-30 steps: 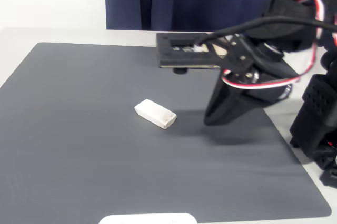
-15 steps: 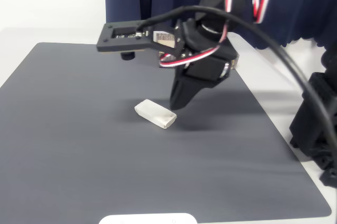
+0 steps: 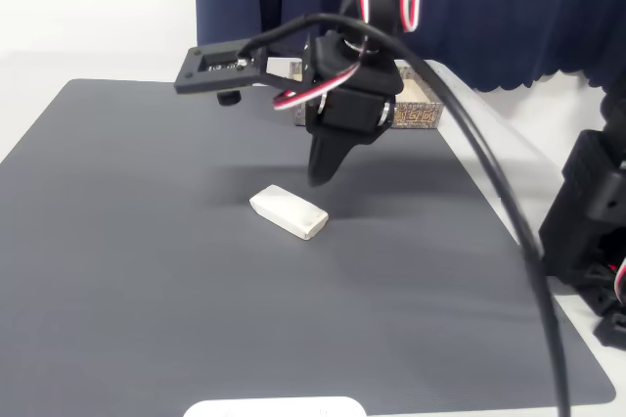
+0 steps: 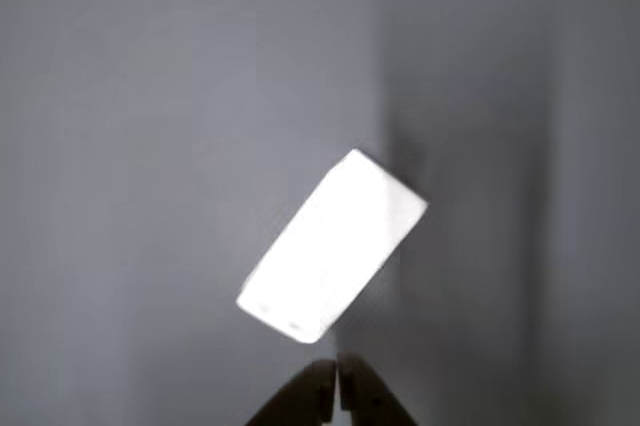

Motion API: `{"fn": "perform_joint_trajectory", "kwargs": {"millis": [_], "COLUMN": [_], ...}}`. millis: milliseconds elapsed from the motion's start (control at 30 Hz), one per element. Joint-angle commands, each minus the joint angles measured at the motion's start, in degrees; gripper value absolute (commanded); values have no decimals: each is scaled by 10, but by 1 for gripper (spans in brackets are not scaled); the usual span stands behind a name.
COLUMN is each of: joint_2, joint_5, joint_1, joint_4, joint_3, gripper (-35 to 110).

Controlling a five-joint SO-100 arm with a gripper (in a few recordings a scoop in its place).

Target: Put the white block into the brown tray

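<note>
Swinging left across the worktop (image 3: 117,270) over the past second, the arm has brought its jaws (image 3: 320,177) from the mat's right side to a point just behind and right of the white block (image 3: 289,211) in the fixed view, and the move has uncovered the brown tray (image 3: 419,112) that the arm hid before. The white block has not shifted; it lies flat and askew near the middle of the dark grey mat (image 3: 147,192), apart from everything else.

Seen from the wrist, the white block (image 4: 333,245) sits diagonally just above the jaws (image 4: 334,396), whose two dark tips meet with only a hairline gap, clenched on nothing and hovering clear of the block.

Open mat spreads wide to the left and front of the block in the fixed view, with the mat's front edge well apart from it and a flat white rounded shape (image 3: 276,407) poking in at the bottom edge. The brown tray stands at the mat's far right corner, partly behind the arm, against a dark blue curtain (image 3: 489,6). A dark label with pale patterning shows on the tray's near wall, but its writing is too small to read. A black cable (image 3: 509,221) loops down the right side above the mat's right edge.
</note>
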Motion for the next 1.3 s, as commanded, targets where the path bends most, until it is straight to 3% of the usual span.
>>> {"fn": "perform_joint_trajectory", "kwargs": {"millis": [0,400,833,1167,1267], "joint_2": [-14,-36,-34,-39,-38], "joint_5": [-5,28,419,434,435], "joint_1": [12,8,18,17,21], "joint_4": [5,16,8,-25,-24], "joint_3": [-36,-60,-55,-52,-50], "gripper": [0,0,0,0,15]}}
